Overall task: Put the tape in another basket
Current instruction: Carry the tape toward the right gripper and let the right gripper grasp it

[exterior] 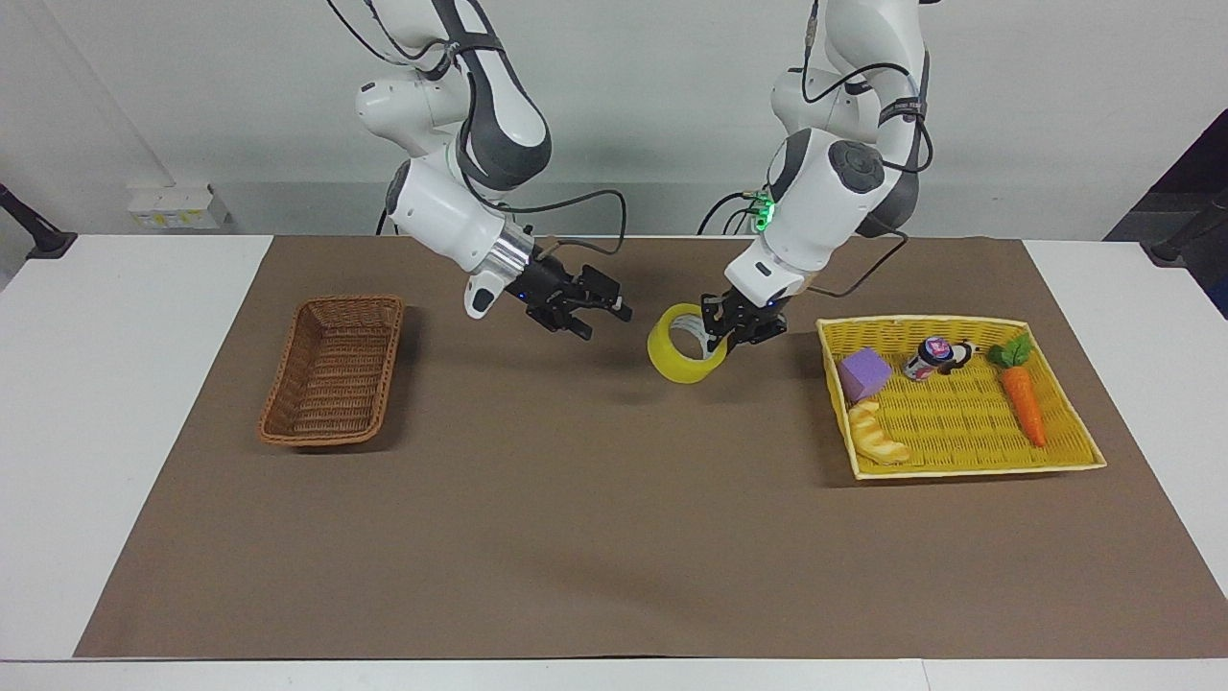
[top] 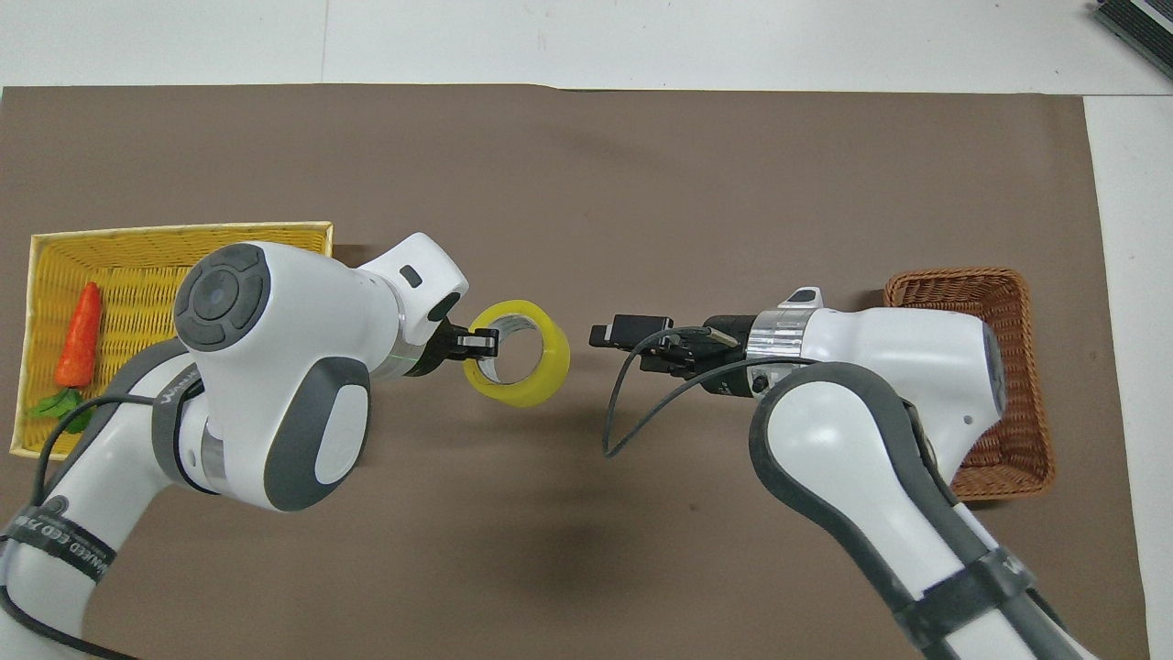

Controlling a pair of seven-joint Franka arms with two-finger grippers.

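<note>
The tape (exterior: 672,366) is a yellow roll held in the air over the middle of the brown mat; it also shows in the overhead view (top: 522,395). My left gripper (exterior: 717,337) is shut on the roll's rim, one finger inside the ring, as the overhead view (top: 480,344) also shows. My right gripper (exterior: 606,321) is open and empty, in the air beside the tape with a small gap between them; it points at the roll in the overhead view (top: 597,335). The brown wicker basket (exterior: 330,438) stands empty at the right arm's end of the mat (top: 953,273).
A yellow woven tray (exterior: 969,469) at the left arm's end holds a purple block (exterior: 863,372), a bread toy (exterior: 879,435), a small can (exterior: 928,359) and a carrot (exterior: 1023,404). The tray (top: 137,231) and carrot (top: 79,321) show partly under the left arm.
</note>
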